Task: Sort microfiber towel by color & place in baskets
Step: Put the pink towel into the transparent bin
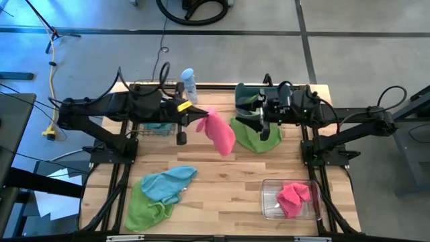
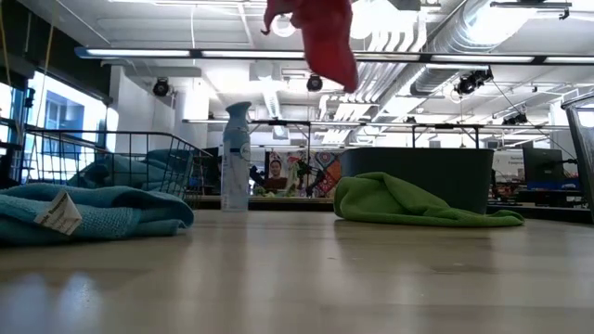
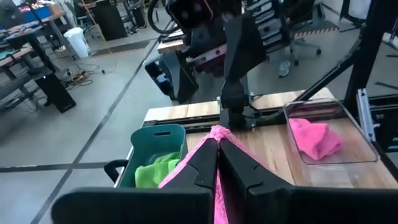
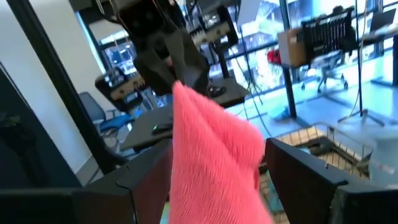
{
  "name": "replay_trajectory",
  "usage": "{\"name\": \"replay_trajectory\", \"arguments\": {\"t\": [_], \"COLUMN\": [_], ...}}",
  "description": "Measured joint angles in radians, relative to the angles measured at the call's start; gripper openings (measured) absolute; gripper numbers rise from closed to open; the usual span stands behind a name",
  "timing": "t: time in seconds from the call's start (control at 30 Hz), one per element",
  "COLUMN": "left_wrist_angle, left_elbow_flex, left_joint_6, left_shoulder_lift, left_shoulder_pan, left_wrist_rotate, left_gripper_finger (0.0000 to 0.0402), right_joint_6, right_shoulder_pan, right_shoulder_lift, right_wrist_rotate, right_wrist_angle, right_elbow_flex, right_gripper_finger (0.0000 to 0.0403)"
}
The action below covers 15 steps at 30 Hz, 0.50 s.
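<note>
Wooden table, left gripper pinching hanging pink towel, right gripper spread, partly hidden.

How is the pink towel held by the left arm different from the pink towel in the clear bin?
The held pink towel hangs in the air, pinched by the left gripper; the other pink towel lies inside the clear bin.
The held pink towel droops long and stretched out; the other pink towel is crumpled in a heap.
Both are pink, fuzzy cloths.

pink towel | green towel | light blue towel | black wire basket | pale wood table
</note>
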Motion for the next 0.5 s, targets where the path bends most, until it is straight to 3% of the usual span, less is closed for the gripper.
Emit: {"name": "replay_trajectory", "arguments": {"t": [0.37,0.5], "left_wrist_angle": [0.083,0.109], "left_elbow_flex": [-0.002,-0.002], "left_joint_6": [0.044,0.043], "left_shoulder_lift": [0.07,0.072], "left_shoulder_pan": [0.02,0.02], "left_wrist_rotate": [-0.009,-0.01], "left_gripper_finger": [0.0,0.0], "right_joint_6": [-0.142,-0.203], "right_shoulder_pan": [0.028,0.035], "right_shoulder_lift": [0.085,0.108], "right_wrist_rotate": [-0.007,0.074], "right_wrist_angle": [-0.015,-0.091], "right_elbow_flex": [0.053,0.097], "right_gripper_finger": [0.0252,0.0252]}}
